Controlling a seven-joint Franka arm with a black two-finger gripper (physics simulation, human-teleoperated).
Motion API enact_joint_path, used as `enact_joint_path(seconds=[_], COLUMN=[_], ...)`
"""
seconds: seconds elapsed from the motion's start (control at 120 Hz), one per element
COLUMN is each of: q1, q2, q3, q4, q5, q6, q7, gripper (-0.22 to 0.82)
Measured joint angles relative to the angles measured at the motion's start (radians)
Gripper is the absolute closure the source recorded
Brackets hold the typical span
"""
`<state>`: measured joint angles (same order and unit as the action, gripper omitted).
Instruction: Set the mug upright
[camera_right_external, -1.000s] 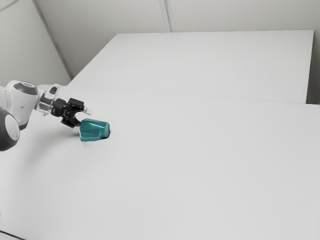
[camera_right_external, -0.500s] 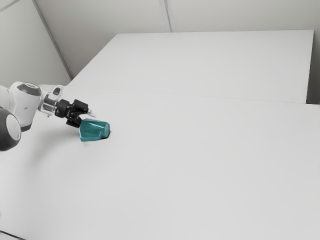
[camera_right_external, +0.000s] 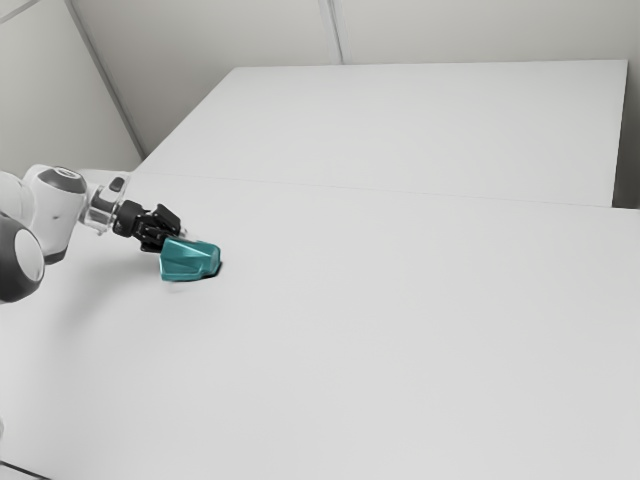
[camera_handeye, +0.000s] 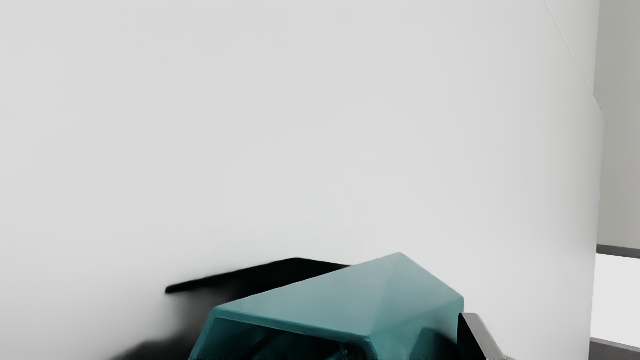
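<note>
I can't tell if the gripper (camera_right_external: 182, 238) is apart or squeezing the mug (camera_right_external: 190, 261). The mug is right by it, on its side, mouth facing the gripper. Best turn it slowly, bottom down, onto the table (camera_right_external: 400, 330).

Our gripper (camera_right_external: 174, 233) moved slightly to the exterior view's right and nearer. Jaws went from spread to closed on the mug's (camera_right_external: 190, 262) far wall. Mug nudged a hair right.
</note>
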<state>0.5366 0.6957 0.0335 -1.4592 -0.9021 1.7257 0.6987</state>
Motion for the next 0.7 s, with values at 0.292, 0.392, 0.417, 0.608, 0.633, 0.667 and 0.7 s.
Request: enact_joint_path(seconds=[0.292, 0.392, 0.417, 0.608, 0.633, 0.667, 0.7], q1=[-0.018, -0.026, -0.030, -0.066, -0.072, -0.082, -0.094], q2=[-0.033, -0.062, -0.070, -0.127, -0.136, -0.148, -0.162], q3=[-0.010, -0.012, -0.013, -0.014, -0.014, -0.013, -0.013], q4=[-0.012, -0.039, -0.042, -0.074, -0.079, -0.084, -0.086], q5=[0.009, 0.012, 0.013, 0.036, 0.044, 0.055, 0.072], q6=[0.011, 0.018, 0.019, 0.033, 0.036, 0.039, 0.041], q7=[-0.002, -0.002, -0.002, -0.003, -0.003, -0.004, -0.005], gripper=[0.73, 0.75, 0.76, 0.77, 0.77, 0.78, 0.78])
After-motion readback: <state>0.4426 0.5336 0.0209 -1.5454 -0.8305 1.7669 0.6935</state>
